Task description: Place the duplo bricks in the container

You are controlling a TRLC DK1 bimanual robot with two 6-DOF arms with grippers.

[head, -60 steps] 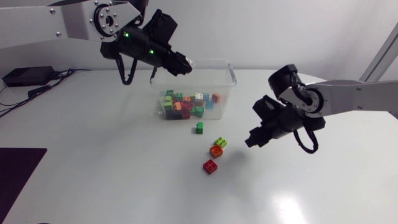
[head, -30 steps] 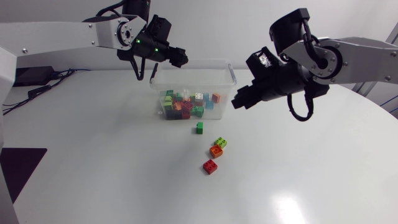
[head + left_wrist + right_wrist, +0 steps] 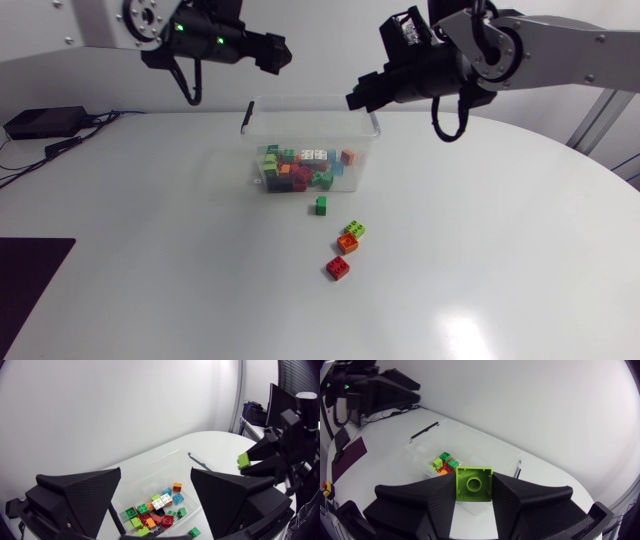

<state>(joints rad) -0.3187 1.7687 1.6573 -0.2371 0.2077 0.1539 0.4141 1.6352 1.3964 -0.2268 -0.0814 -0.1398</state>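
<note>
Duplo bricks in many colours [image 3: 300,168] are seen piled inside the clear plastic container [image 3: 374,125], which is set toward the far side of the white counter [image 3: 150,250]. Four more are left lying loose on the counter in front of it. A dark green brick [image 3: 321,205] is found just beside the container's near wall. Further out, a loose lime green brick [image 3: 354,229] is placed right against an orange brick [image 3: 348,242], and a red brick [image 3: 338,267] is set a little nearer the front edge.

Up in the air, a lime green duplo brick [image 3: 474,485] is gripped from two sides between the fingers of the right tool [image 3: 358,99], with its hollow underside turned to the wrist camera. It is held high by the container's far right corner, with the open container seen below and ahead of it.

On the other side, the left tool [image 3: 278,52] is raised above the container's far left corner. Its fingers are spread wide and nothing is carried between them.
</note>
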